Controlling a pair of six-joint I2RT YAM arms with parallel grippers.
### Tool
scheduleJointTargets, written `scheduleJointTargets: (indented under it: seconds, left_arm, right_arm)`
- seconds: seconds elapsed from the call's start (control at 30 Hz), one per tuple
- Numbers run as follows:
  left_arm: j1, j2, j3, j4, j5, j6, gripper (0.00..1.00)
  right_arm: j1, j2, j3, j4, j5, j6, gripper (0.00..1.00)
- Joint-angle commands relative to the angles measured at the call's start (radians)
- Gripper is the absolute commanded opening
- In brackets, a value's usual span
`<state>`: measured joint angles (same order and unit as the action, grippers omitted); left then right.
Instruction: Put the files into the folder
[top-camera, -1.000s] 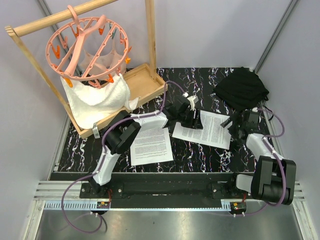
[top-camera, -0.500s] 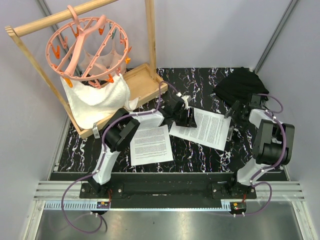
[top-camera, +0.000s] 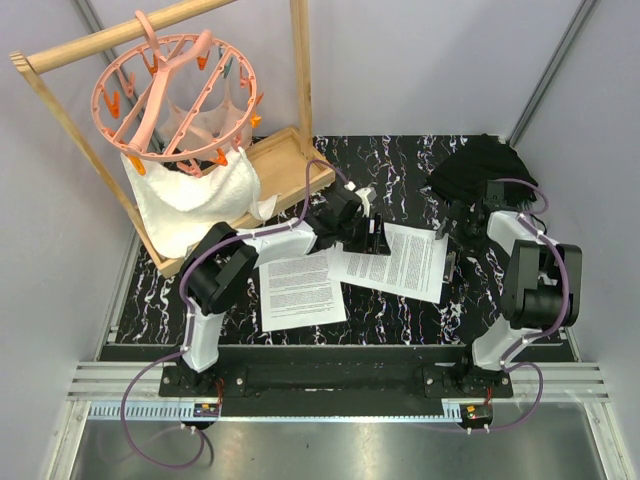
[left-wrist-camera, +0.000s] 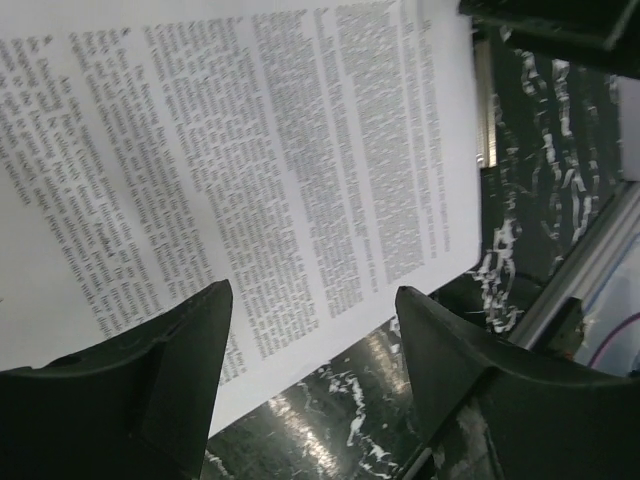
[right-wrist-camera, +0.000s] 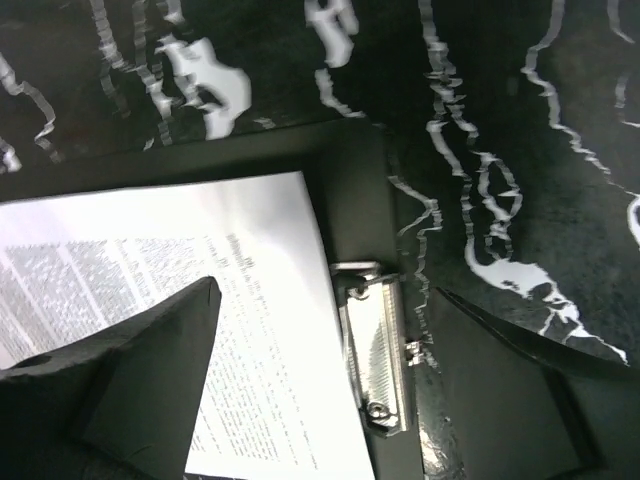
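While the left claw and right claw both stand open, the printed sheet lies just beside the silver clip, unclamped; pushing could buckle it.

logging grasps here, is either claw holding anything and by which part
Nothing is held. The left claw hangs open over an edge of the printed sheet; the right claw stands open astride the silver clip on the folder.

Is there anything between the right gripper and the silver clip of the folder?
Nothing visible. The clip lies bare below the open right gripper, between its fingers. The printed sheet ends at the clip's side and does not cover it.
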<state>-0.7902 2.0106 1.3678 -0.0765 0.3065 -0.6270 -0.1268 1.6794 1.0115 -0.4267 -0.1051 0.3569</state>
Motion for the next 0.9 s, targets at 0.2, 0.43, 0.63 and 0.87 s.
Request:
scheduleJointTargets:
  seconds: [0.2,0.43,0.63,0.87]
  left_arm:
    - [-0.014,-0.049,0.073,0.069,0.052,-0.025,0.73]
    - [-0.014,-0.064,0.05,0.073,0.066,-0.005,0.78]
    - [-0.012,-0.085,0.03,0.057,0.037,0.027,0.78]
    - [-0.014,-0.053,0.043,0.047,0.02,0.05,0.77]
  right_arm:
    - [0.062,0.106,0.182,-0.026,0.007,-0.118,0.92]
    - [0.108,0.167,0.213,-0.018,0.001,-0.13,0.88]
    - [0.185,0.19,0.237,-0.017,0.01,-0.096,0.87]
    - [0.202,0.108,0.234,-0.067,0.027,-0.013,0.9]
